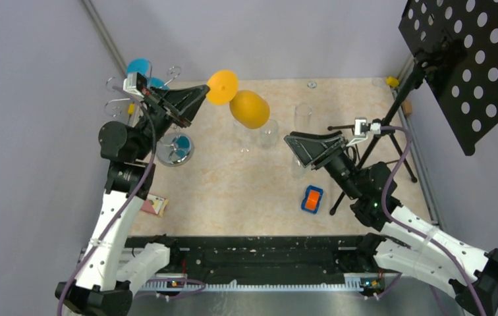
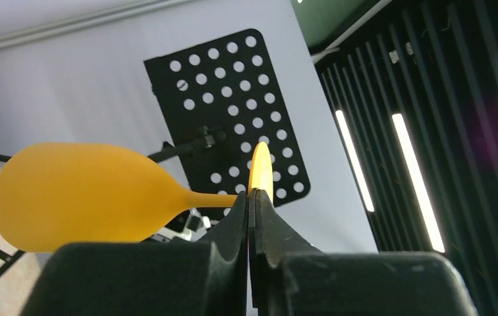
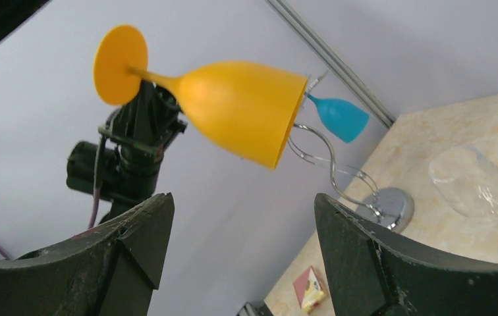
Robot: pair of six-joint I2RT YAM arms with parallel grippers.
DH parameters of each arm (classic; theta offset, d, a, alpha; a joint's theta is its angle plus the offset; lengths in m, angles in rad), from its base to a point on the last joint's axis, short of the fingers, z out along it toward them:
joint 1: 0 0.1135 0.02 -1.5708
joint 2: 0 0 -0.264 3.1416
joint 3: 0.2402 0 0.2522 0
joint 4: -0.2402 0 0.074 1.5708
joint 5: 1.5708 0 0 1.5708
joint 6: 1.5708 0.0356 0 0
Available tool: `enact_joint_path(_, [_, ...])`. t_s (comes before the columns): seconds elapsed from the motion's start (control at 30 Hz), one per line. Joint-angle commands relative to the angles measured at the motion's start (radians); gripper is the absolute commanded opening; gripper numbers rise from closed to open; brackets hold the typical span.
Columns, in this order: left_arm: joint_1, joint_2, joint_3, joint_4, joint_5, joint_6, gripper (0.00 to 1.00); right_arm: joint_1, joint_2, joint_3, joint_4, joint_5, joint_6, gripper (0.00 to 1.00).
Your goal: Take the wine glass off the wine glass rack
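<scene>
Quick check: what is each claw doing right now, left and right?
Left claw: closed on the stem of the orange wine glass.
Right claw: open, holding nothing.

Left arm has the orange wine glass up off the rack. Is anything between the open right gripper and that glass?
Nothing visible. The right gripper looks straight at the orange wine glass between its open fingers. The left gripper pinches the stem. A clear glass stands lower, off to the side.
</scene>
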Motion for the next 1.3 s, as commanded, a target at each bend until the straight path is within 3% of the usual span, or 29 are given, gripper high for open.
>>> enact_joint_path(0.0, [-0.018, -0.084, -0.036, -0.039, -0.042, -0.072, 0.00, 0.011, 0.010, 0.005, 0.165, -0.015, 0.019, 0.80])
enact_joint_path(0.2, [-0.050, -0.094, -0.078, 0.084, -0.005, -0.209, 0.00, 0.011, 0.095, 0.036, 0.278, -0.071, 0.061, 0.81])
enact_joint_path(0.47, [-0.094, -0.097, -0.081, 0.146, -0.013, -0.254, 0.00, 0.011, 0.209, 0.113, 0.389, -0.176, 0.096, 0.79])
enact_joint_path(0.63, [-0.115, -0.100, -0.084, 0.129, -0.017, -0.242, 0.00, 0.011, 0.271, 0.109, 0.620, -0.284, 0.104, 0.55])
enact_joint_path(0.87, [-0.129, -0.106, -0.110, 0.128, -0.026, -0.246, 0.00, 0.011, 0.349, 0.065, 0.931, -0.314, 0.170, 0.16])
enact_joint_path(0.97, [-0.129, -0.106, -0.107, 0.130, -0.024, -0.230, 0.15, 0.010, 0.356, 0.064, 0.952, -0.315, 0.164, 0.01])
enact_joint_path(1.13, [-0.129, -0.121, -0.090, 0.082, -0.046, -0.101, 0.52, 0.010, 0.322, 0.062, 0.865, -0.297, 0.110, 0.00])
enact_joint_path(1.27, [-0.123, -0.127, -0.044, -0.021, -0.086, 0.173, 0.69, 0.010, 0.272, 0.062, 0.732, -0.247, 0.050, 0.00])
